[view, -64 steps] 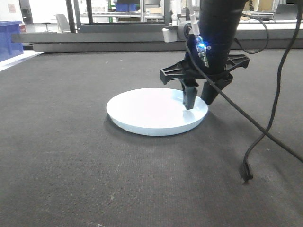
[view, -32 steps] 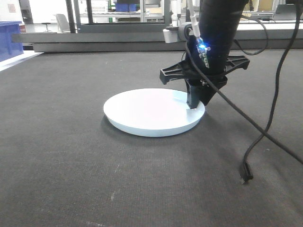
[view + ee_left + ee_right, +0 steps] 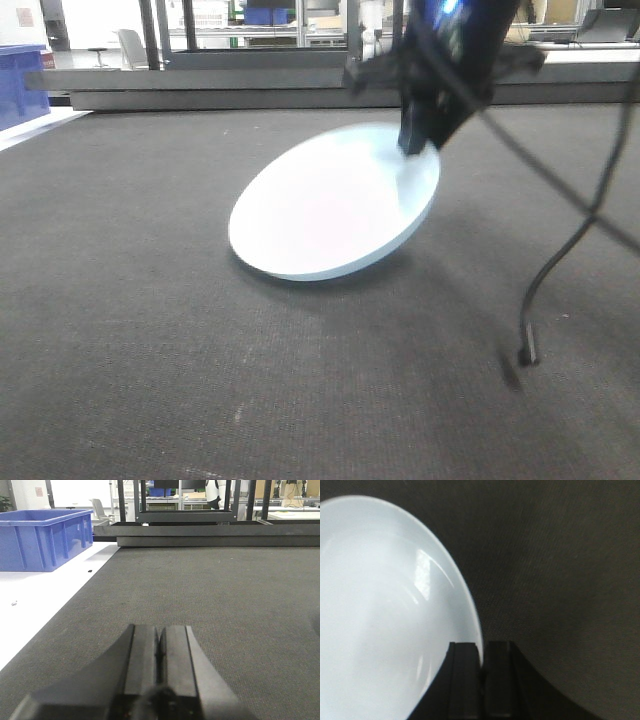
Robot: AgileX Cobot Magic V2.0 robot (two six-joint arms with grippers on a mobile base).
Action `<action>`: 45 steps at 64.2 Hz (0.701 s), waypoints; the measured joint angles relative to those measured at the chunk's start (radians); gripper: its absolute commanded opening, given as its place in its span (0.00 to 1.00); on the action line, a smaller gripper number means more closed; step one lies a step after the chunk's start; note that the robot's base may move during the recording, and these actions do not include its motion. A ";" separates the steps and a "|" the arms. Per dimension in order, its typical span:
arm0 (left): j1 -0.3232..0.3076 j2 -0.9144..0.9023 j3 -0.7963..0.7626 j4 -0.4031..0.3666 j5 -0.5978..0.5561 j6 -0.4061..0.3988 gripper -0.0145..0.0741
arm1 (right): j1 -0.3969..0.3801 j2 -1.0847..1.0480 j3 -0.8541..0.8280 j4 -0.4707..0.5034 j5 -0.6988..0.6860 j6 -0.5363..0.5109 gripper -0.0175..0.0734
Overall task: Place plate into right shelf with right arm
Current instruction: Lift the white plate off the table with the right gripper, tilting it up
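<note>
The white plate (image 3: 330, 205) is tilted, its right rim lifted off the dark mat and its lower left edge down near the mat. My right gripper (image 3: 415, 145) is shut on that raised rim. In the right wrist view the plate (image 3: 380, 610) fills the left half, and the right gripper (image 3: 481, 652) pinches its edge, one finger inside, one outside. My left gripper (image 3: 160, 635) is shut with nothing in it, well above the mat and away from the plate. The right shelf is out of view.
A blue bin (image 3: 42, 539) stands on a white surface at the left. A low dark metal frame (image 3: 250, 85) runs along the mat's far edge. A black cable (image 3: 560, 250) hangs from the right arm to the mat.
The right gripper closed on the plate's right rim and rose, lifting that side so the plate now tilts up; a second ago the plate lay flat.
</note>
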 measured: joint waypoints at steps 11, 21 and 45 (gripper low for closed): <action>0.000 0.000 0.000 0.000 0.000 0.000 0.11 | 0.007 -0.197 0.184 -0.016 -0.106 -0.027 0.25; 0.000 0.000 0.000 0.000 0.000 0.000 0.11 | 0.007 -0.393 0.387 -0.064 -0.219 -0.034 0.25; 0.000 0.000 0.000 0.000 0.000 0.000 0.11 | 0.007 -0.851 0.689 -0.167 -0.346 -0.036 0.25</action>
